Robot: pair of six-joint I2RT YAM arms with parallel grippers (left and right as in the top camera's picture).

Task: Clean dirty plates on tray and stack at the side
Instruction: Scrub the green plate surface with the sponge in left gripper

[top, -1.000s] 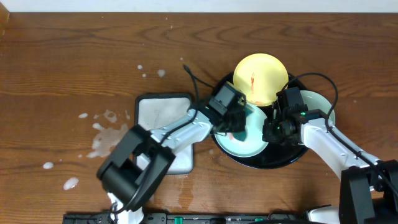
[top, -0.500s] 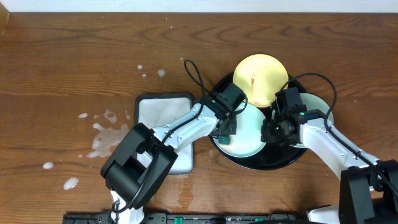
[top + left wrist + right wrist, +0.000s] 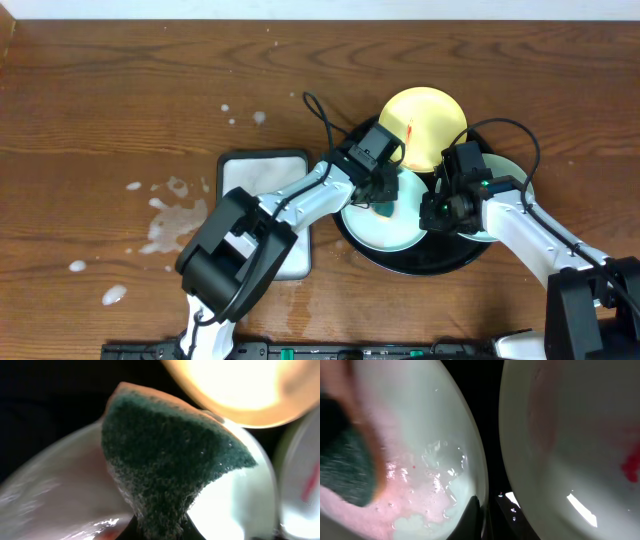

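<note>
The black tray (image 3: 455,258) holds a turquoise plate (image 3: 372,232) at its left, a second turquoise plate (image 3: 515,165) at its right and a yellow plate (image 3: 425,120) with a red smear at the back. My left gripper (image 3: 384,203) is shut on a green sponge (image 3: 165,455) pressed on the left turquoise plate (image 3: 60,495), which is wet with pink suds (image 3: 410,505). My right gripper (image 3: 487,515) is shut on that plate's right rim (image 3: 475,460). The other turquoise plate (image 3: 575,445) beside it carries a red smear (image 3: 630,465).
A white rectangular dark-rimmed tray (image 3: 255,185) lies left of the black tray, partly under my left arm. Water drops and a wet patch (image 3: 170,215) mark the table further left. Cables loop above both wrists.
My left gripper has swept the sponge across the turquoise plate, first down-left, then up and right towards the plate's middle. My right gripper has kept its hold on the rim.
</note>
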